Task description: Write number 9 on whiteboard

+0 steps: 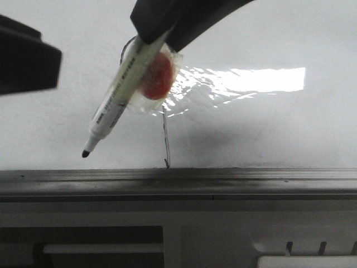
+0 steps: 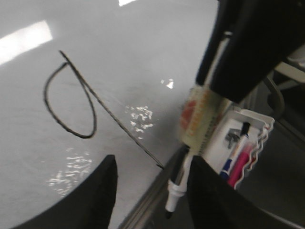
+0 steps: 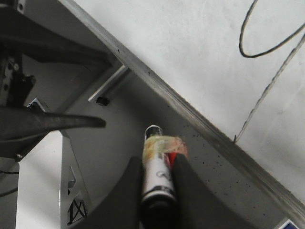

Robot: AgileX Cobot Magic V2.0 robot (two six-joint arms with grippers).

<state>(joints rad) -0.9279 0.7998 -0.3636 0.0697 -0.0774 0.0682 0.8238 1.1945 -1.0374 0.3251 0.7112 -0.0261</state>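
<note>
Nearest your front camera, the grey metal edge rail (image 1: 178, 181) is running across the whole width below the whiteboard (image 1: 268, 128), with a pale housing showing under it. Your right gripper (image 3: 159, 191) is coming in from above, and its jaws are gripping a marker (image 1: 120, 95) by the upper barrel. You are holding that marker tilted, its black tip pointing down and toward your left, hanging in front of the board just above the rail; whether the tip is touching anything, I cannot tell. A wad of clear tape with a red patch (image 1: 158, 75) is clinging to the barrel near the jaws.

Your left gripper (image 2: 152, 191) is sitting at the left edge of the front view, well apart from the marker. Its jaws are standing wide with nothing between them.

You are looking at the number 9 (image 2: 76, 102) drawn on the whiteboard as a thin black line: a rounded loop joined to a long straight stem. In the front view the marker and tape are hiding most of the loop, while the stem is running down from behind them to end right at the rail. A bright glare patch (image 1: 262, 79) is lying to the right of it.

Beyond the board's edge, a white tray (image 2: 255, 138) is holding pens, seen in your left wrist view.
</note>
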